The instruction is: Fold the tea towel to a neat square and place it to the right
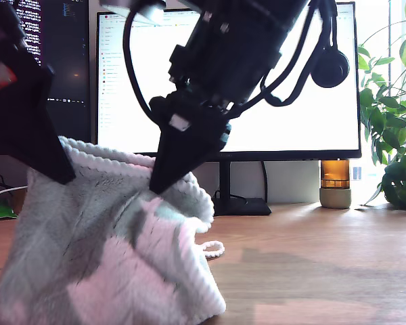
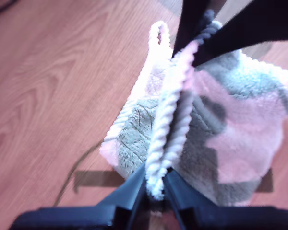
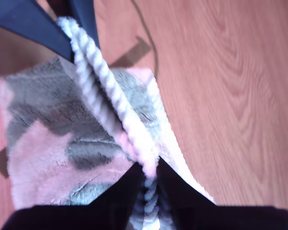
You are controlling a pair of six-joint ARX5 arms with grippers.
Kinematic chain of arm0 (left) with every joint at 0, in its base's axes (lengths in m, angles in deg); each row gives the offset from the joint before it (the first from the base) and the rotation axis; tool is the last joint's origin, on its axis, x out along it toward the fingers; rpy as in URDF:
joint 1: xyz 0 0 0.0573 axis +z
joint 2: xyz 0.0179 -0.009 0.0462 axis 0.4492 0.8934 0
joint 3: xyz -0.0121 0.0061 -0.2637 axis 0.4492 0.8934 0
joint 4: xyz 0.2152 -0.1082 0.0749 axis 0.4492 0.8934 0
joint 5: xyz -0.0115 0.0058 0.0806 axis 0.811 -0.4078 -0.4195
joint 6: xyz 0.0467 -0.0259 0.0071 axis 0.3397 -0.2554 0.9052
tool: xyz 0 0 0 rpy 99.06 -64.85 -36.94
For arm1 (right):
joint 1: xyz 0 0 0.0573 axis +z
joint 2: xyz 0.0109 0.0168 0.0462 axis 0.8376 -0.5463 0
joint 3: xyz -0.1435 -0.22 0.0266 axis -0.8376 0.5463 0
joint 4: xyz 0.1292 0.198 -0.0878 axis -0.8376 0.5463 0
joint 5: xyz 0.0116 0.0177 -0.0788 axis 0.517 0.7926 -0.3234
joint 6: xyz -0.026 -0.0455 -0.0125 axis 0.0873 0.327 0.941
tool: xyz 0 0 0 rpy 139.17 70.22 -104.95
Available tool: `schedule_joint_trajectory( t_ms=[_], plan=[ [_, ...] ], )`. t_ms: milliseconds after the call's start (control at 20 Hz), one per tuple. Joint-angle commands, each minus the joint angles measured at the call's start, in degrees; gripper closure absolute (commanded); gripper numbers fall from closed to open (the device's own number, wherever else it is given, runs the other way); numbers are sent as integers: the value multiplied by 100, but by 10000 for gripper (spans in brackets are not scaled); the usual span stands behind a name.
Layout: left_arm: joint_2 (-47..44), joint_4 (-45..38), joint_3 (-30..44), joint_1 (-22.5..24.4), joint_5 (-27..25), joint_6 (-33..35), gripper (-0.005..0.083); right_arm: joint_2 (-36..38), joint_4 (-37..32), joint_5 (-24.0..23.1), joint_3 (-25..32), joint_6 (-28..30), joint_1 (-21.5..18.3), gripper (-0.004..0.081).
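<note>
The tea towel (image 1: 108,257) is a fluffy pink and grey cloth with a thick corded hem. It hangs doubled over the wooden desk (image 1: 325,271), and its lower part rests on the wood at the exterior view's left. My first gripper (image 1: 66,177) holds the hem at the exterior view's left. My second gripper (image 1: 155,188) pinches the hem near the middle, beside a small loop (image 1: 213,249). In the first wrist view my first gripper (image 2: 155,179) is shut on the corded hem of the towel (image 2: 230,129). My second gripper (image 3: 148,175) is likewise shut on the towel's (image 3: 62,134) hem. The hem is taut between them.
A bright monitor (image 1: 284,128) on a black stand (image 1: 240,203) and a dark screen (image 1: 61,61) stand behind. An amber jar (image 1: 335,183) and a leafy plant (image 1: 392,135) sit at the exterior view's right. Headphones (image 1: 330,68) hang by the monitor. A thin cable (image 2: 77,172) lies on the wood.
</note>
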Motion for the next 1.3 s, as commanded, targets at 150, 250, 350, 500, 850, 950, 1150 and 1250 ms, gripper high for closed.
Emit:
schedule_joint_trajectory(
  t_ms=[150,250,350,500,850,950,1150,1250],
  plan=[
    [466,-302,35,203,160,-2,798,-321,-302,-55,20,83,-59,783],
    [662,-313,35,302,203,-2,798,-422,-448,-44,20,103,-85,783],
    [809,-361,35,372,238,13,798,-557,-487,-39,20,103,-98,783],
    [975,-564,35,463,313,15,798,-726,-584,-22,20,101,-118,783],
    [1311,-629,35,793,551,17,798,-811,-804,-9,20,98,-118,734],
    [1394,-708,35,850,599,20,798,-811,-800,-50,20,96,-118,692],
    [1416,-870,35,870,699,20,798,-809,-791,-79,20,94,-118,569],
    [1416,-872,35,870,699,17,798,-809,-804,-186,15,94,-118,534]
  ],
)
